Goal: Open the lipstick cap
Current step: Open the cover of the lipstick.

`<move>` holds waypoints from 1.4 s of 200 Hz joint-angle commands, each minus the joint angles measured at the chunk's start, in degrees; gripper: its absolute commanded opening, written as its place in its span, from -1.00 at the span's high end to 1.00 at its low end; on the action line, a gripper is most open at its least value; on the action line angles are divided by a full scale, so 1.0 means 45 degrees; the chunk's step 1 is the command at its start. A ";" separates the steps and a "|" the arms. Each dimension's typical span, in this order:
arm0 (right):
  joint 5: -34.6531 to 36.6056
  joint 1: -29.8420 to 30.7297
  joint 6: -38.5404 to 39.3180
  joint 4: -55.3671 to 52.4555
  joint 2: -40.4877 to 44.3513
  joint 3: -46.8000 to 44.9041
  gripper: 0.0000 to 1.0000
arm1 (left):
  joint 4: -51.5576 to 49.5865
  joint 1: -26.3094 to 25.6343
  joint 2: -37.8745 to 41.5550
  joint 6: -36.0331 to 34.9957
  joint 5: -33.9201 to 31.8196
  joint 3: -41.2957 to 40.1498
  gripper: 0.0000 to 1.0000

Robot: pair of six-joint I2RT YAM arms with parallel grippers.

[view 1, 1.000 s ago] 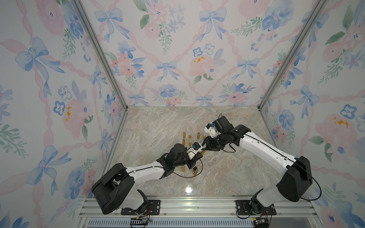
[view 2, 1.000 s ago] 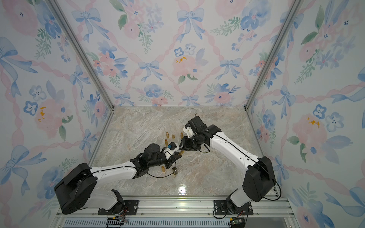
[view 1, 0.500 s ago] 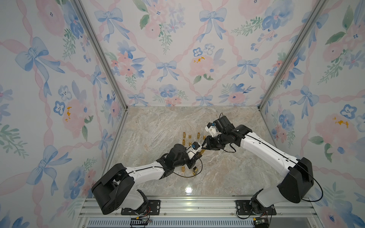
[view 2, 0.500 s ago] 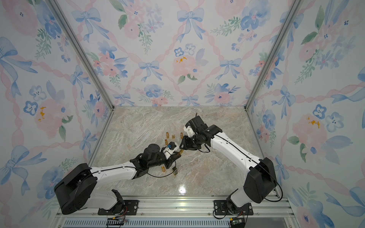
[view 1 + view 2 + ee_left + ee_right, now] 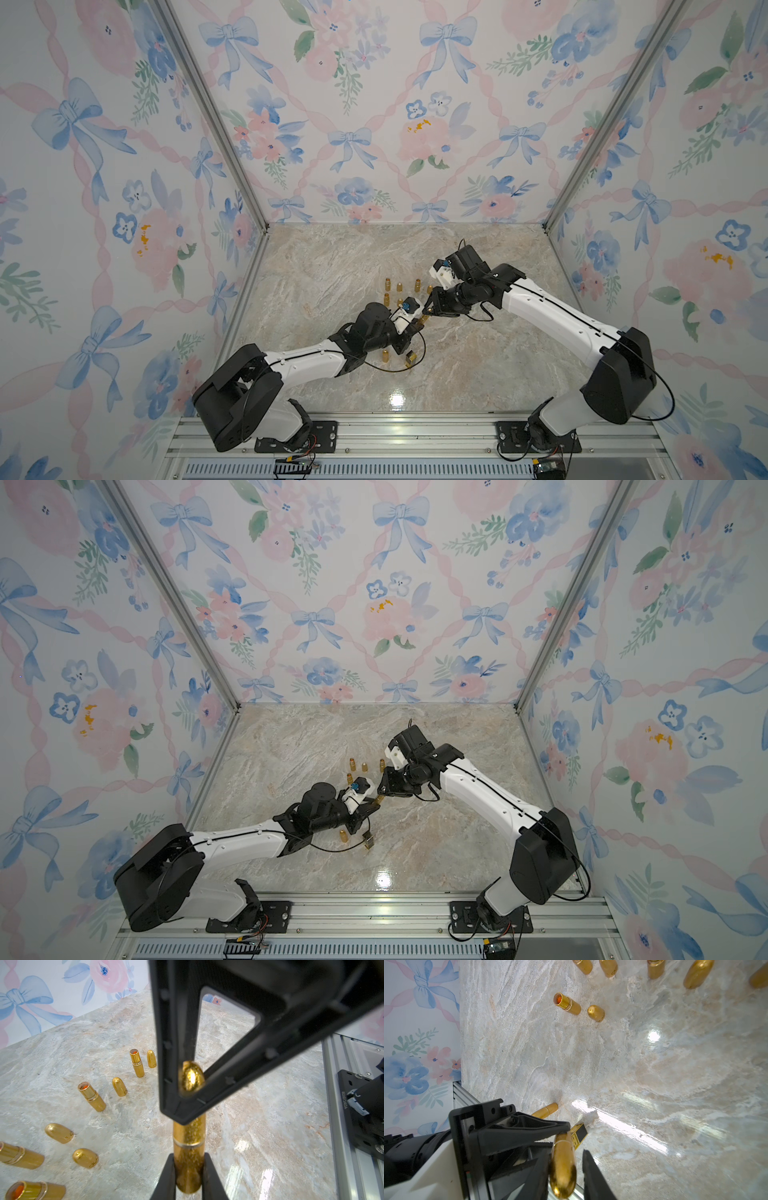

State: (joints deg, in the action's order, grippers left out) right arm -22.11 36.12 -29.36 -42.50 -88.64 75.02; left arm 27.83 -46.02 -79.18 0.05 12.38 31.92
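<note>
Clearly the left gripper (image 5: 189, 1160) pinches the lipstick (image 5: 189, 1138) by its base above the table (image 5: 259, 1126). The right gripper (image 5: 565, 1154) brackets its cap (image 5: 562, 1167), jaws apart, one side gapped. An uneven squeeze could lever it loose.

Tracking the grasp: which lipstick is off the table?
The glittery lipstick, base in the left claw, cap inside the right claw; the others sit on the table.

Both top views are staring down from high up at the whole worktop (image 5: 332, 257); wrist cams are sitting close, sharing the lipstick (image 5: 189, 1147).
</note>
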 commanded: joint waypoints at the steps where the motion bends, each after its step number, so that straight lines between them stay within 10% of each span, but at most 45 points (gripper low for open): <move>1: -0.0005 0.0147 -0.0057 0.0166 -0.0252 -0.0188 0.44 | 0.0243 0.0085 0.0196 0.0160 -0.0142 0.0180 1.00; 280: 0.0161 -0.1094 -0.0537 -0.1241 0.1014 0.1228 0.65 | -0.0365 0.0474 0.0497 -0.0203 -0.2905 -0.0590 1.00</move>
State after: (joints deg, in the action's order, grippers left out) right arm -23.38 34.24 -30.72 -43.05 -87.85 78.39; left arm 33.87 -46.02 -77.01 -0.60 7.38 30.65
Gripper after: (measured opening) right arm 0.194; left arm 0.185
